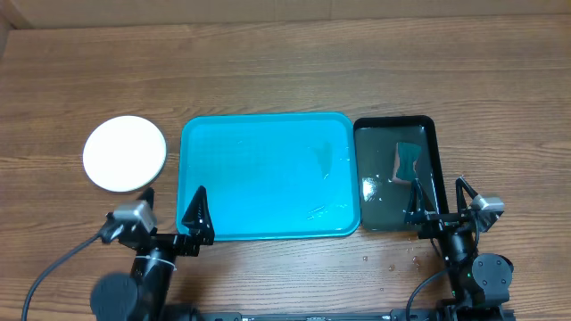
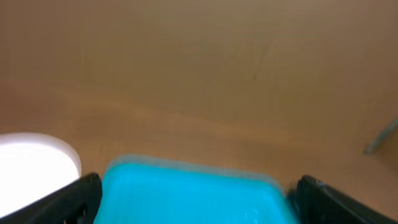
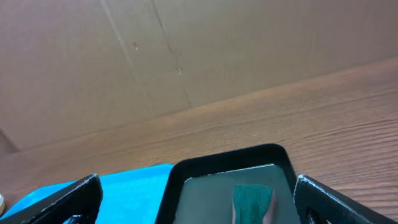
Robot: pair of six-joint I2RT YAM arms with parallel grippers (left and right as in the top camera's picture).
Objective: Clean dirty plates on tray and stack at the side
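Observation:
The turquoise tray (image 1: pixel 268 174) lies in the middle of the table with nothing on it but a few wet streaks. A white plate (image 1: pixel 125 153) rests on the table to the tray's left, apart from it. My left gripper (image 1: pixel 172 209) hangs open over the tray's near left corner, with nothing between its fingers. In the blurred left wrist view the tray (image 2: pixel 193 193) fills the gap of the left gripper (image 2: pixel 199 183), and the plate (image 2: pixel 31 162) shows at the far left. My right gripper (image 1: pixel 439 198) stands open at the near edge of the black tray.
A narrow black tray (image 1: pixel 428 134) holding water and a green sponge (image 1: pixel 407 160) sits right of the turquoise tray. In the right wrist view the black tray (image 3: pixel 227 163) and the sponge (image 3: pixel 252 199) lie between the fingers. Water drops (image 1: pixel 393 264) dot the table in front.

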